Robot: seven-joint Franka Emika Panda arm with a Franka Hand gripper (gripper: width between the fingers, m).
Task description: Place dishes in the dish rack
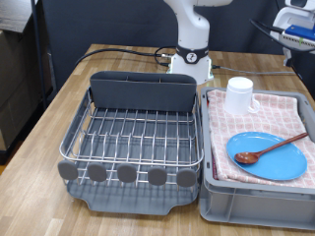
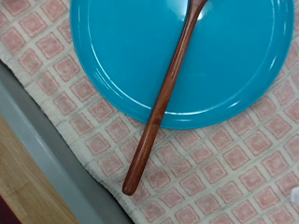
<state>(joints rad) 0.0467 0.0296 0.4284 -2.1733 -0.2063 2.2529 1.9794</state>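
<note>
The dish rack (image 1: 133, 138) sits near, with nothing in it. Right of it, the spoon (image 1: 271, 149) lies on the blue plate (image 1: 268, 157), the mug (image 1: 239, 94) farther back. The gripper is at the right edge of the exterior view; I cannot tell about its fingers.

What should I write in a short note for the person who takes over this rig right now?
Gripper: above the crate, cannot tell about its fingers; the wrist camera looks down on the wooden spoon.
Dishes: blue plate, spoon lying partly on it, and white mug all sit on the checked cloth in the grey crate.
Done: nothing; the dish rack holds no dishes.
Left: all three dishes.
</note>
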